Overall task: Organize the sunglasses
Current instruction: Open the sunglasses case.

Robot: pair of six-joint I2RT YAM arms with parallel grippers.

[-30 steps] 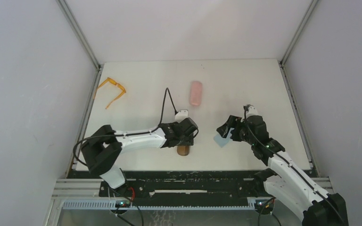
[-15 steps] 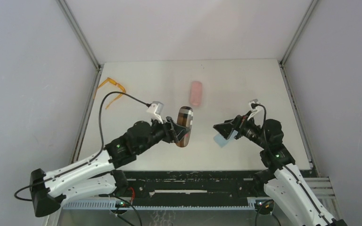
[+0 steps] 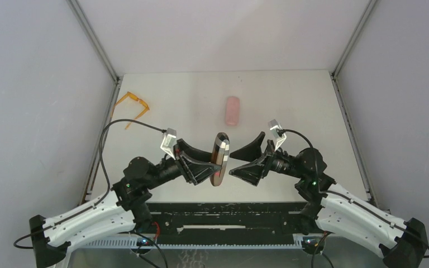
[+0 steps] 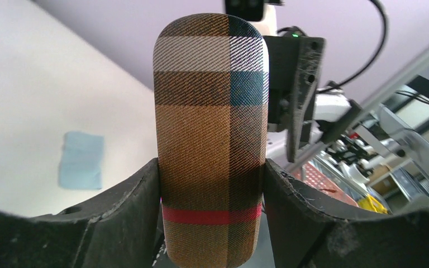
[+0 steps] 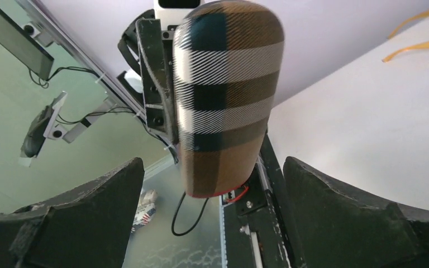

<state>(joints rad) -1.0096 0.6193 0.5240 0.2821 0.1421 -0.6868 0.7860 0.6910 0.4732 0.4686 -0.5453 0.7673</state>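
My left end effector pinches the brown plaid oblong case aloft. My right end effector faces it, spread wide. I judge it must grip the free end next, to open it. The translucent orange sunglasses lie far-left on the table.

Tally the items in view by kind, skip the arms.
Cases: 2 (pink case, plaid case)
Sunglasses: 1 (orange sunglasses)
Cloths: 1 (light-blue cloth)
Total: 4
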